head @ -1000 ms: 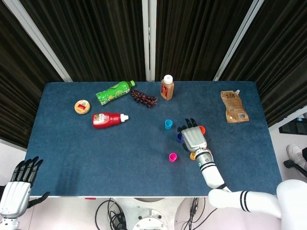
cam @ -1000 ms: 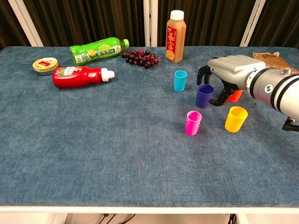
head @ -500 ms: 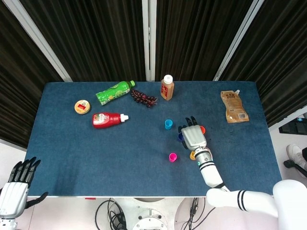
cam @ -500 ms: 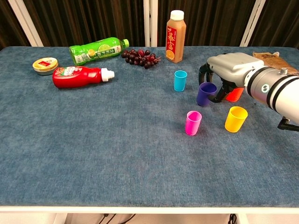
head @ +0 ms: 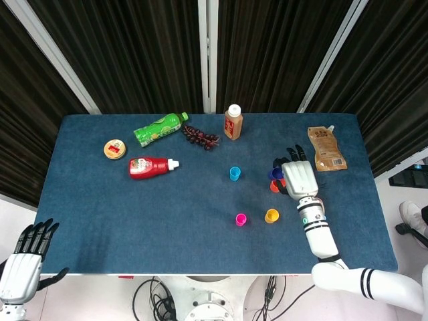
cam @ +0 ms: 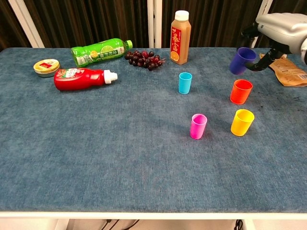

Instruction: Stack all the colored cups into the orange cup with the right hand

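Note:
My right hand (cam: 280,28) holds a purple cup (cam: 241,60) lifted off the blue table (cam: 96,158), tilted, above and a little behind the red-orange cup (cam: 241,91). From the head view the right hand (head: 299,179) sits just right of the purple cup (head: 275,173), with the red-orange cup (head: 273,187) partly showing beneath. A yellow-orange cup (cam: 242,122), a pink cup (cam: 198,126) and a light blue cup (cam: 184,82) stand upright and apart. My left hand (head: 27,257) hangs off the table's near left corner, fingers apart and holding nothing.
A juice bottle (cam: 180,37) stands at the back, with grapes (cam: 145,59) beside it. A green bottle (cam: 100,51) and a ketchup bottle (cam: 82,78) lie on their sides. A round tin (cam: 46,67) is far left, a brown pouch (cam: 287,69) far right.
The right hand closed on the purple cup, lifted it from the table and carried it up and to the right, uncovering the red-orange cup. The other cups have not moved.

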